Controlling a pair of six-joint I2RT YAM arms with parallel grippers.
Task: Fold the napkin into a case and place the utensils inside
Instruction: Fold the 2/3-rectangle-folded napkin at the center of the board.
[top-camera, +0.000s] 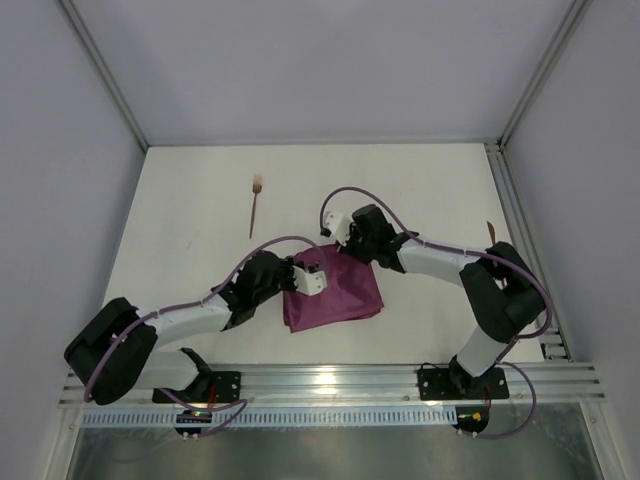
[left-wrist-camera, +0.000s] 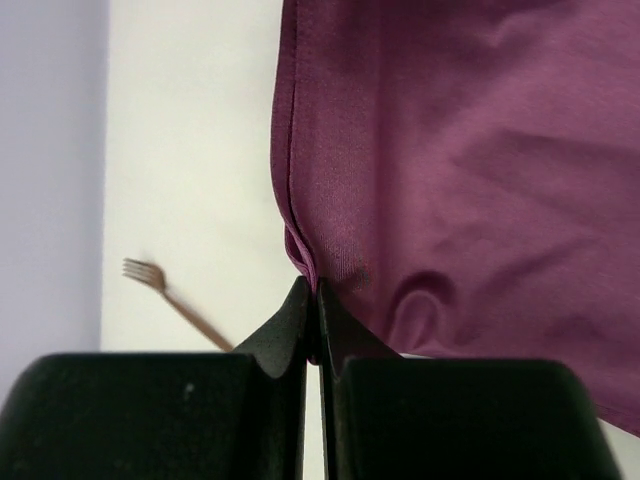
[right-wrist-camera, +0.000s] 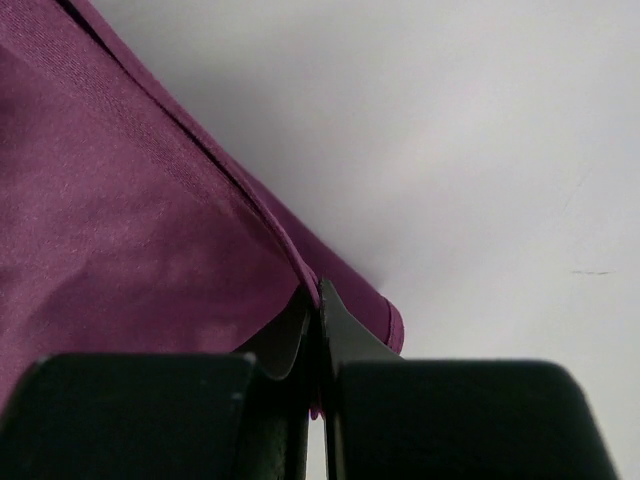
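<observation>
The left gripper (left-wrist-camera: 312, 296) is clamped on the left edge of the napkin (top-camera: 340, 298). The right gripper (right-wrist-camera: 319, 293) pinches its far edge. A fork (top-camera: 255, 207) lies apart, toward the far left of the surface (top-camera: 190, 230).

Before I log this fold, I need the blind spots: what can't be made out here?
Napkin's far corners, top view: covered by the left gripper and right gripper.
Fork's handle end, left wrist view: behind the gripper's finger.
Second utensil by the right rail, top view: too small to identify.
Napkin's layer count, wrist views: cut off by frame edges.
</observation>
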